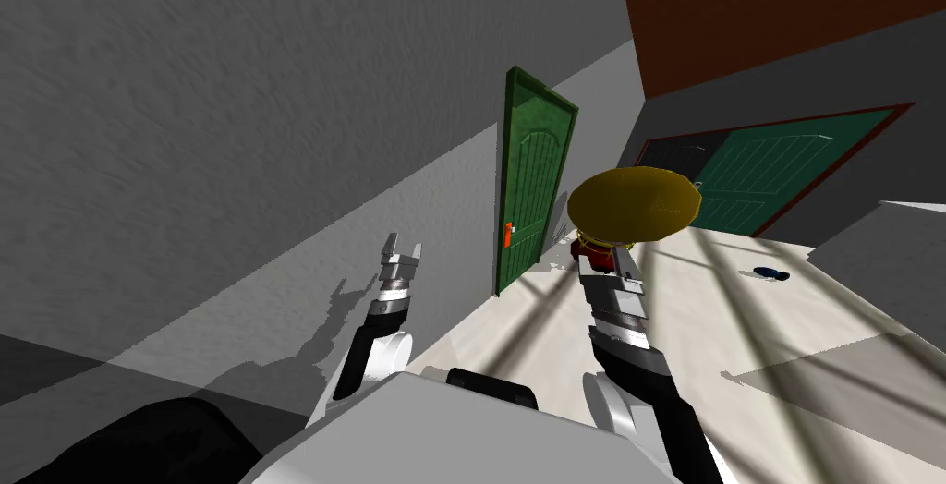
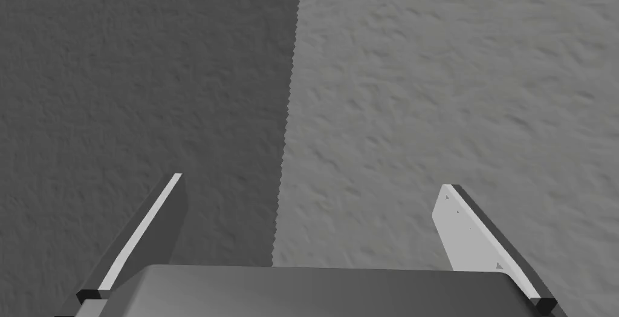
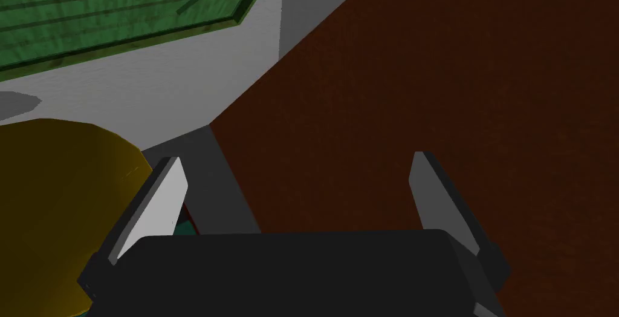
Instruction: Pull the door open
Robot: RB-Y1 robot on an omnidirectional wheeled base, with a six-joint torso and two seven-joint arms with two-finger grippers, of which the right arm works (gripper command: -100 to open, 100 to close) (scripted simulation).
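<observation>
A green panelled door (image 1: 531, 183) stands in the grey wall ahead, with an orange handle (image 1: 508, 234) on its near edge. It is well beyond both arms. My left gripper (image 1: 404, 249) is raised near the grey wall, left of the door; its fingers stand open with nothing between them (image 2: 312, 183). My right gripper (image 1: 610, 275) hangs right of the door, just below a yellow dome-shaped shade (image 1: 633, 203), open and empty (image 3: 297, 159). The right wrist view catches part of the green door (image 3: 121, 11) and the yellow shade (image 3: 60, 192).
A red object (image 1: 591, 249) sits under the yellow shade, close to the door's foot. A second, teal door (image 1: 767, 178) is set in the far dark wall below a brown ceiling (image 1: 767, 7). A small dark blue thing (image 1: 769, 273) lies on the pale floor to the right.
</observation>
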